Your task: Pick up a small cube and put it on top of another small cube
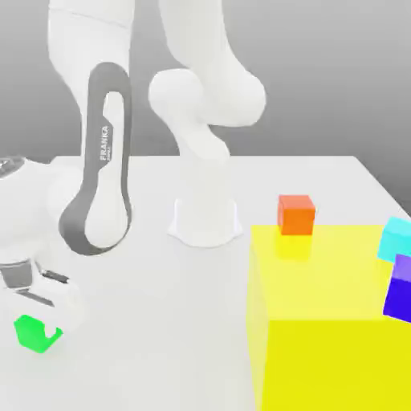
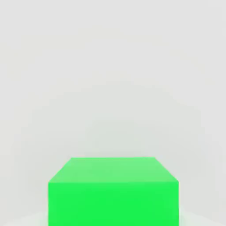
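The white table (image 1: pixel 193 321) spreads across the exterior view, its far edge running behind the arm's base and its far right corner showing beyond the blocks. A broad bare stretch lies open between the gripper on the exterior view's left and the big yellow block on the right, with nothing standing in it nearer than the arm's round base (image 1: pixel 205 223).

The Panda arm (image 1: pixel 104 177) rises from that base at the far middle, folds over and comes down on the exterior view's left side, low over the table.

The big yellow block (image 1: pixel 321 337) fills the near right of the exterior view, its near and right parts cut by the picture's edges. Its top face is wide and mostly bare.

The gripper (image 1: pixel 36 325) sits at the near left, right down at the green cube, its white body partly covering the cube's upper side. Whether the fingers are spread or clamped on the cube cannot be told.

The blue-purple cube (image 1: pixel 399 289) is at the right edge of the yellow block, with the cyan cube (image 1: pixel 396 238) just beyond it, touching or nearly so.

The small orange cube (image 1: pixel 296 215) stands at the far edge of the yellow block, near its left corner, well apart from the green cube.

The small green cube (image 1: pixel 34 334) lies on the table at the near left; in the hand view it (image 2: pixel 113 192) sits square and close against the pale surface.
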Available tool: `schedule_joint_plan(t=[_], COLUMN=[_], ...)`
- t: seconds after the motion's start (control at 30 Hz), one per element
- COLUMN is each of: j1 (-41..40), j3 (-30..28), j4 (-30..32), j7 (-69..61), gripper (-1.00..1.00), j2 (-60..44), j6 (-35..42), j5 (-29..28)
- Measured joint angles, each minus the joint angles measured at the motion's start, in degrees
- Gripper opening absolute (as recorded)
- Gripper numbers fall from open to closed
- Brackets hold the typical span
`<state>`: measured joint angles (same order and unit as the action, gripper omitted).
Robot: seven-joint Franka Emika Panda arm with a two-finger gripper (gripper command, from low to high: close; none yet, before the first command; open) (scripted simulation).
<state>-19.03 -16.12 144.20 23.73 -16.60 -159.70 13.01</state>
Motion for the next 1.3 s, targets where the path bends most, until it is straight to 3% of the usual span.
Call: schedule_joint_plan(t=[0.07,0.3,0.8,0.97,1.0,1.2,1.3], j1=[1.6,13.5,33.0,34.7,34.7,34.7,34.6], j3=[-0.7,6.0,21.5,23.3,23.5,23.5,23.3], j4=[0.8,2.3,5.4,11.4,12.2,12.6,9.7], j7=[1.6,-1.0,-13.4,-14.7,-14.7,-14.7,-14.6], gripper=[-1.0,-1.0,-1.0,-1.0,1.0,1.0,1.0], j2=[4.2,18.9,50.2,49.2,48.7,48.5,50.3], j6=[3.2,15.9,43.8,36.7,35.4,34.7,39.4], j5=[-2.9,-7.2,-8.5,-8.0,-7.9,-8.0,-8.4])
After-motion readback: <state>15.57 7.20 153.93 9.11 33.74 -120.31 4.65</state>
